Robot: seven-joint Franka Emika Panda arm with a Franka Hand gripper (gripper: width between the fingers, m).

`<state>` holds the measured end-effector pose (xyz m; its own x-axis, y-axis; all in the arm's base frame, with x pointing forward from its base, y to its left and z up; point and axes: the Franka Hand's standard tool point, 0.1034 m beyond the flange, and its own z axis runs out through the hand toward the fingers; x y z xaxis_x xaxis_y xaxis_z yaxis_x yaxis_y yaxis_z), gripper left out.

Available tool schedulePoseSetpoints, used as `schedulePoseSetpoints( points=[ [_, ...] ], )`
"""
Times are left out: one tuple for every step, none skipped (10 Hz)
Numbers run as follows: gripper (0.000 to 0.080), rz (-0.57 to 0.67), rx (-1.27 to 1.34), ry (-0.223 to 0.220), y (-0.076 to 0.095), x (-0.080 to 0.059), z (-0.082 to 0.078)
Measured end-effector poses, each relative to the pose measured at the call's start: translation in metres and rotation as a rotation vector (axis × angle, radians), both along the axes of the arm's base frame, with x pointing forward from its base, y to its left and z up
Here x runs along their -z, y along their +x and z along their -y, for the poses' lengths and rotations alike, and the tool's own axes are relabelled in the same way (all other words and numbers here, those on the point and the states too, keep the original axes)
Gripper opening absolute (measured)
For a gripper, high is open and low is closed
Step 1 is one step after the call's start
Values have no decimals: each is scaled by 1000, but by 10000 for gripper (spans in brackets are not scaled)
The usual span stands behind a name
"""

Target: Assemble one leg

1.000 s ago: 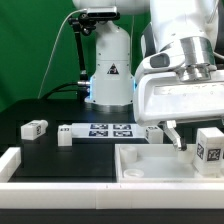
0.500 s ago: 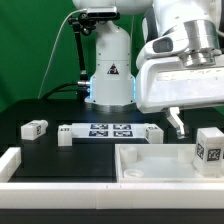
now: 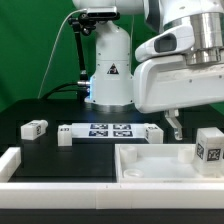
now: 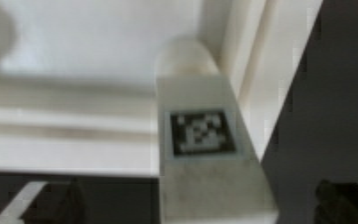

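Note:
My gripper (image 3: 172, 127) hangs above the far rim of the white tray-like part (image 3: 140, 172), with its fingers clear of the table. In the wrist view a white leg (image 4: 202, 130) with a square tag stands upright in the tray's corner (image 4: 247, 40). The gripper (image 4: 190, 206) is open there, and its dark fingertips (image 4: 30, 205) stand wide of the leg on both sides without touching it. The same leg (image 3: 208, 147) stands at the exterior view's right, in the tray. Another leg (image 3: 35, 128) lies on the black table at the left.
The marker board (image 3: 110, 130) lies behind the tray, with a small white block (image 3: 65, 136) at its left end. A white bar (image 3: 10, 160) borders the table at the front left. The robot base (image 3: 108, 70) stands behind.
The gripper has risen from just above the tray's far rim. The legs, the tray and the marker board have not moved.

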<state>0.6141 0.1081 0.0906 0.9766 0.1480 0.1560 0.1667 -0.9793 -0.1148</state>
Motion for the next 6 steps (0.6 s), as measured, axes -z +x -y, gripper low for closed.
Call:
schedulePoseSetpoints(
  points=[
    [649,-58,-4,2,4,-1,1],
    [649,-164,-18,2,-1,-1,1],
    [649,-238,-33,3,2,-2,-1],
    [649,-179,-24,4,14,-2,0],
    [649,-175,-23,3,12,0,0],
    [649,-177,-23,3,12,1,-1]
  ],
)
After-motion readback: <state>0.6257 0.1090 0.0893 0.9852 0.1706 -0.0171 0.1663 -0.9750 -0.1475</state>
